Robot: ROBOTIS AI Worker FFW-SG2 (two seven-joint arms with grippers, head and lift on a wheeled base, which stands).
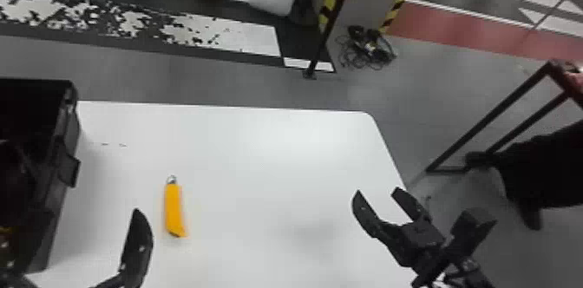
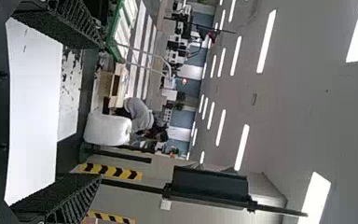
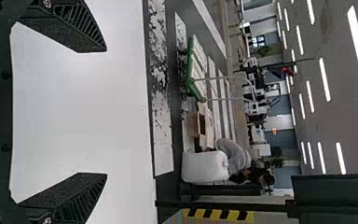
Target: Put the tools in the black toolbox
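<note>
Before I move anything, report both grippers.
Left gripper: open, nothing between its fingers.
Right gripper: open, also empty.

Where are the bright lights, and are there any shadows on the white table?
Left wrist view: long ceiling lights glow bright white; right wrist view: glowing ceiling strips there too; head view: the white table has a soft bright patch towards its far edge and a faint grey shadow nearer the robot, and it is very dark inside the black toolbox.
</note>
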